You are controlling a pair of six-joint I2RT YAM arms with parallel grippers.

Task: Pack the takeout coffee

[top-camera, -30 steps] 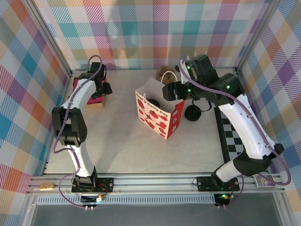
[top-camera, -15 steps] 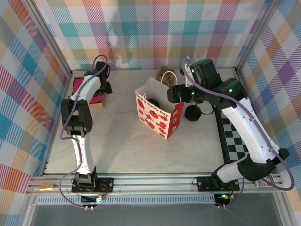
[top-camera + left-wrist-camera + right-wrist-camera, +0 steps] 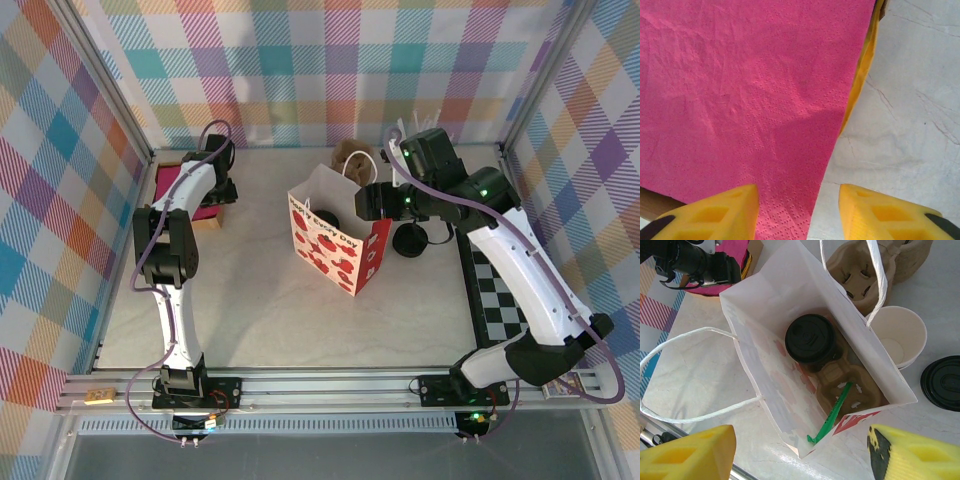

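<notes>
The takeout coffee [image 3: 810,338], its round black lid facing up, stands in a cardboard carrier [image 3: 850,382] at the bottom of the open white paper bag [image 3: 765,355]. In the top view its lid [image 3: 328,217] shows as a dark oval inside the red-printed bag [image 3: 338,248]. My right gripper [image 3: 801,442] hovers open above the bag's near corner; in the top view this gripper [image 3: 372,200] is at the bag's right rim. My left gripper [image 3: 799,202] is open just above the edge of a pink napkin [image 3: 740,90], far left of the bag.
A green stick [image 3: 832,415] leans in the bag. An empty white cup [image 3: 900,335], a loose black lid [image 3: 942,382] and spare cardboard carriers [image 3: 865,270] sit right of and behind the bag. A yellow napkin [image 3: 865,65] lies under the pink one. A checkered mat [image 3: 495,290] lies at the right.
The left arm has folded its elbow back toward the napkin stack, its gripper staying over it. The right gripper has shifted slightly toward the front at the bag's rim.
</notes>
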